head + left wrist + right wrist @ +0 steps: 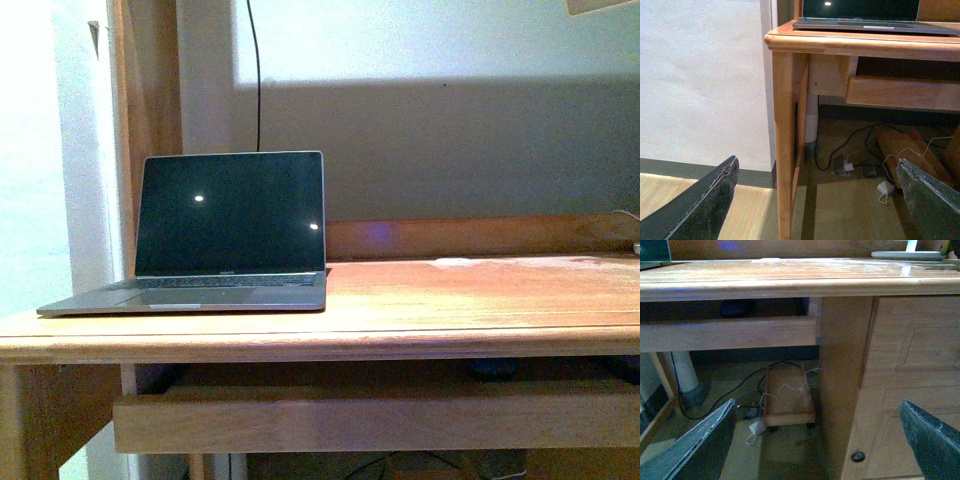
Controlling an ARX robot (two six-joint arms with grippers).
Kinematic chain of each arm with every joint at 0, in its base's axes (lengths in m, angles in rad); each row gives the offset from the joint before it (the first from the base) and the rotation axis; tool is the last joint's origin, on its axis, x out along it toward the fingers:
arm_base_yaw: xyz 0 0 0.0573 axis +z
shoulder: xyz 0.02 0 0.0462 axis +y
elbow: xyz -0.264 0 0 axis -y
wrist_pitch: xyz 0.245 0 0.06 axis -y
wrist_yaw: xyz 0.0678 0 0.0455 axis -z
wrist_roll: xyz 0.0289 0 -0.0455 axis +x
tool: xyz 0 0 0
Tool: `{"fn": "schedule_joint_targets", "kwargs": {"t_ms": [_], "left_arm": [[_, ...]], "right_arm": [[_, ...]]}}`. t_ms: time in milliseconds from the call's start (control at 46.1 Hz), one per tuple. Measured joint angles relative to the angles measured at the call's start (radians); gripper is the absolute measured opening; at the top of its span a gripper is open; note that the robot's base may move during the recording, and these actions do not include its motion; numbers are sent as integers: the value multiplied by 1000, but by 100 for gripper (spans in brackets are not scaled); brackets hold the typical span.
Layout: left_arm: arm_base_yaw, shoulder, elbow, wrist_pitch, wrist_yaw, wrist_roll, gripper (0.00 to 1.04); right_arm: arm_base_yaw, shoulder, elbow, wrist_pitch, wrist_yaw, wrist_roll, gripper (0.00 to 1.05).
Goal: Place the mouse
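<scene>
First, with left tool [816,165] and right tool [817,405] gaping empty, reach squarely for the dark mouse [733,308] on the tray [715,335] beneath the surface [790,277].

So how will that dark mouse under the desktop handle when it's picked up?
The mouse looks like a small rounded dome, so probably light and rigid. Its curved top may slip from a pinch. It sits in a low gap between tray and desktop, so pushing may be easier than lifting.
</scene>
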Motion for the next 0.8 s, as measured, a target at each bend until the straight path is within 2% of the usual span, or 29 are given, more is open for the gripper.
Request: {"fn": "schedule_joint_targets", "kwargs": {"t_ms": [65,130,282,391,499,586,695,803], "left_arm": [[55,95,21,-19,145,-83,97],[94,221,31,31,230,-126,97],[135,582,92,249,322,-31,97],[152,954,195,483,302,232,97],[140,1225,288,685,207,503,97],[102,1460,391,898,180,822,97],[58,1594,468,1015,206,1045,97],[20,1683,531,1067,240,1215,97]], "right_arm": [[0,0,0,0,-1,0,97],[0,0,0,0,-1,0,97],[0,0,0,0,0,0,97],[0,0,0,0,-1,0,97],[0,0,0,0,-1,0,97],[0,0,0,0,-1,0,97],[0,0,0,0,-1,0,97],[0,0,0,0,-1,0,97]]}}
